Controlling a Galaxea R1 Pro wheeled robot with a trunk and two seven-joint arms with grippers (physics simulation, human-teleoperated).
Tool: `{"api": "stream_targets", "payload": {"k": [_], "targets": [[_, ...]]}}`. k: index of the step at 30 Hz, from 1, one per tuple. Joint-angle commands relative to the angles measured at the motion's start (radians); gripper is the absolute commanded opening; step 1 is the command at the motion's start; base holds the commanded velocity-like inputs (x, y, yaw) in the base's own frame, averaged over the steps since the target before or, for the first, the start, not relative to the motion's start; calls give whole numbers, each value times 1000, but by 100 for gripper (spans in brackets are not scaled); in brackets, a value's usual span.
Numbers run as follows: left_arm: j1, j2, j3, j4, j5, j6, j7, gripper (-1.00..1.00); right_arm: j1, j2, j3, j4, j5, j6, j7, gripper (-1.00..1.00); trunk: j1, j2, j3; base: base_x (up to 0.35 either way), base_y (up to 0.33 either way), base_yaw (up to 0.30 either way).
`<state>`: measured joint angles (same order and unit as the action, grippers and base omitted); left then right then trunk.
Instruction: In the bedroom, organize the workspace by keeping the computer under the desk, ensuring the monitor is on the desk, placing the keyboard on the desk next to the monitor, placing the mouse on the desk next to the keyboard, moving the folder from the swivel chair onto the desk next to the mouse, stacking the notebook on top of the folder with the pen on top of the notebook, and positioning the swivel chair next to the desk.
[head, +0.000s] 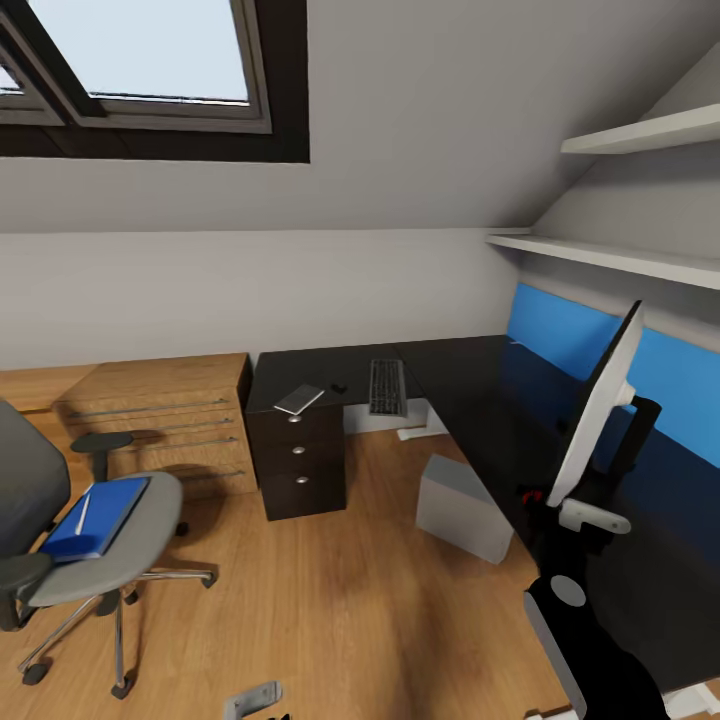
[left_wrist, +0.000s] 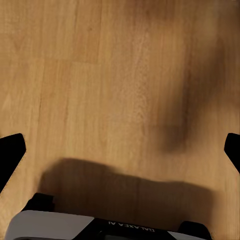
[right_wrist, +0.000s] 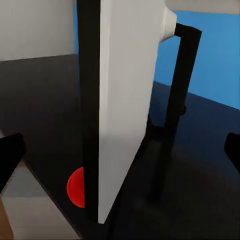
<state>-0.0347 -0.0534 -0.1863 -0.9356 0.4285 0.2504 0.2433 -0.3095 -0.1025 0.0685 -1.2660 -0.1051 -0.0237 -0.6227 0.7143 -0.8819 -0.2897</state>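
The swivel chair (head: 95, 560) stands at the left with the blue folder (head: 100, 515) on its seat and the white pen (head: 83, 513) lying on the folder. On the black desk (head: 470, 400) lie the keyboard (head: 387, 387), the small black mouse (head: 339, 387) and the notebook (head: 299, 399) above the drawers. The grey computer (head: 462, 507) sits on the floor at the desk's edge. The monitor (head: 600, 410) stands edge-on on the desk. My right gripper (right_wrist: 120, 150) is open, with the monitor's edge (right_wrist: 115, 100) between its spread fingers. My left gripper (left_wrist: 120, 150) is open over bare floor.
A low wooden chest of drawers stands along the wall left of the black drawer unit (head: 297, 460). Two white wall shelves (head: 620, 255) hang above the desk's right wing, with a blue panel (head: 560, 330) behind it. A red round spot (right_wrist: 75, 187) shows on the desk by the monitor.
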Motion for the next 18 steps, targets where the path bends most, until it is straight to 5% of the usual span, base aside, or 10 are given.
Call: {"api": "stream_targets", "payload": {"k": [1,18], "targets": [[-1,0,-3,-2,10,3,8,100,-1,-1,4,-1,-10,-2,-6,100,0,-1,-1,0,218,0],[-1,0,-4,10,9,3,8,100,-1,-2,2,-4,-10,-2,-8,100,0,-1,-1,47,23,0]]}}
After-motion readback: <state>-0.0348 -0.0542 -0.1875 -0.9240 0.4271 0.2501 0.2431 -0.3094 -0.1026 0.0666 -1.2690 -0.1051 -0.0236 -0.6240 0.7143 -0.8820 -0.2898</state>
